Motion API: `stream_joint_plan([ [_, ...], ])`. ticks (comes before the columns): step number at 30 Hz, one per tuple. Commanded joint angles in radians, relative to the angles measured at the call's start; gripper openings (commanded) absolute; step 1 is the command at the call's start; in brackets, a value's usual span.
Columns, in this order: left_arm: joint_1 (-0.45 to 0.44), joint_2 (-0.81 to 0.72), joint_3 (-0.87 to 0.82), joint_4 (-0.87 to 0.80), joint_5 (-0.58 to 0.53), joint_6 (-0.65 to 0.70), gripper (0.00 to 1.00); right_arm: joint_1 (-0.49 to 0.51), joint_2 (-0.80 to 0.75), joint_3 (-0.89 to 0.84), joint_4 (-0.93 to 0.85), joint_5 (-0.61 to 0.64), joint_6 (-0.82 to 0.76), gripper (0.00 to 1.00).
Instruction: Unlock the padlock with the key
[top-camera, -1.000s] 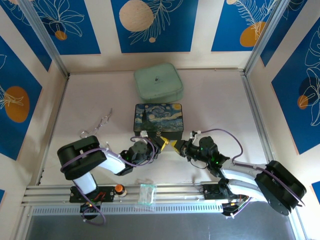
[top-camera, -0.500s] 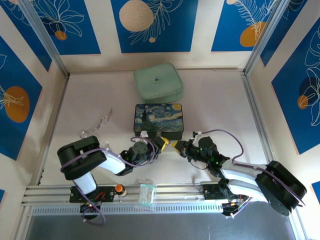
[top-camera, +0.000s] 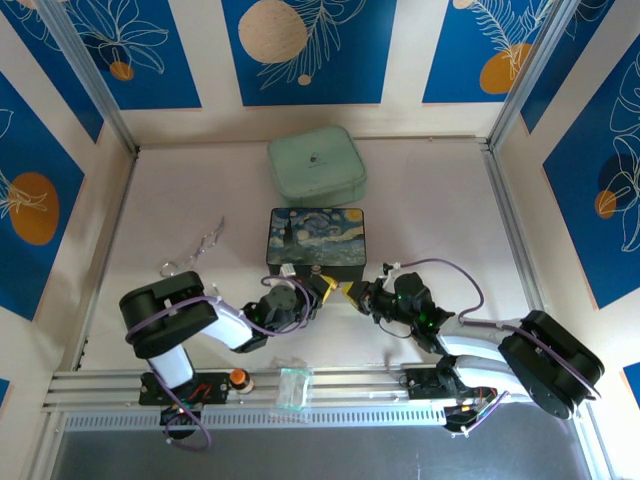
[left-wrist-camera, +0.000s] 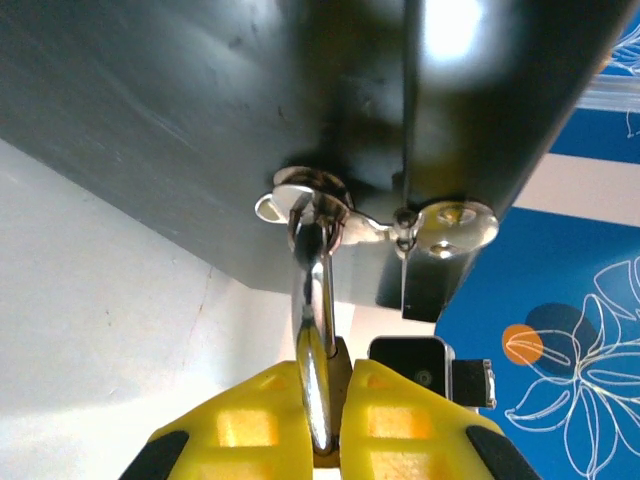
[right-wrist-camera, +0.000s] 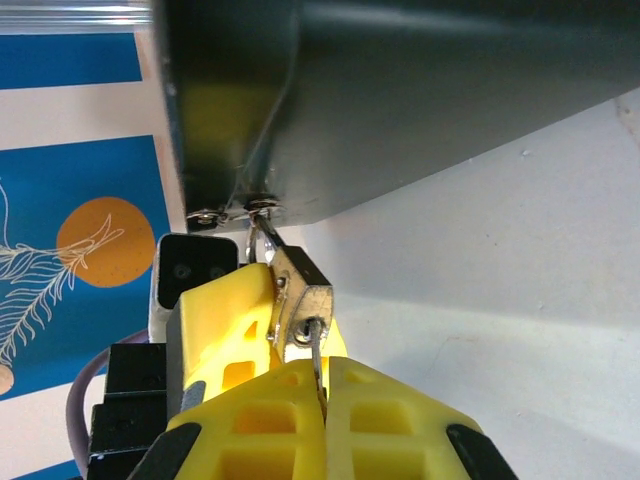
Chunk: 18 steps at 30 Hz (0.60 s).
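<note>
Left arm (top-camera: 215, 322), right arm (top-camera: 470, 345) folded low, wrists facing; left fingers (left-wrist-camera: 250, 425), right fingers (right-wrist-camera: 250, 420) clamped.

1. The box (top-camera: 317, 236) sits mid-table (top-camera: 430, 200), with a case (top-camera: 317, 163) just behind it toward the back wall.
2. The padlock (right-wrist-camera: 300, 315) hangs from the latch (left-wrist-camera: 375, 215) on the box's near face, its shackle through the latch.
3. The left gripper (top-camera: 322, 287) reaches in from the left with the padlock between its fingers. The right gripper (top-camera: 352, 293) faces it from the right, gripping the key (right-wrist-camera: 317, 360), whose tip is in the padlock's lower end.
4. A looped wire piece (top-camera: 195, 250) lies well left of the box.
5. A small bag (top-camera: 295, 388) rests on the near rail (top-camera: 360, 378), between the arm bases.
</note>
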Motion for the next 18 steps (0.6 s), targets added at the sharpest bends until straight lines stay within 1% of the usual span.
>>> stream_joint_plan([
  [1,-0.029,-0.008,0.006,0.131,0.026,-0.002,0.0,0.004,-0.023,0.011,0.033,0.007,-0.009,0.0],
  [6,-0.029,-0.002,0.024,0.135,0.044,0.003,0.0,-0.003,-0.025,0.033,0.003,-0.016,-0.024,0.0],
  [8,-0.031,0.0,0.033,0.144,0.058,0.0,0.0,-0.02,0.006,0.03,0.031,-0.04,-0.015,0.0],
  [10,-0.035,-0.003,0.04,0.156,0.071,0.0,0.0,-0.058,0.059,0.031,0.087,-0.109,-0.008,0.0],
  [13,-0.041,-0.011,0.044,0.169,0.093,-0.004,0.0,-0.092,0.131,0.035,0.172,-0.171,0.008,0.0],
  [18,-0.048,-0.019,0.043,0.199,0.098,-0.005,0.0,-0.113,0.186,0.047,0.204,-0.205,0.017,0.0],
])
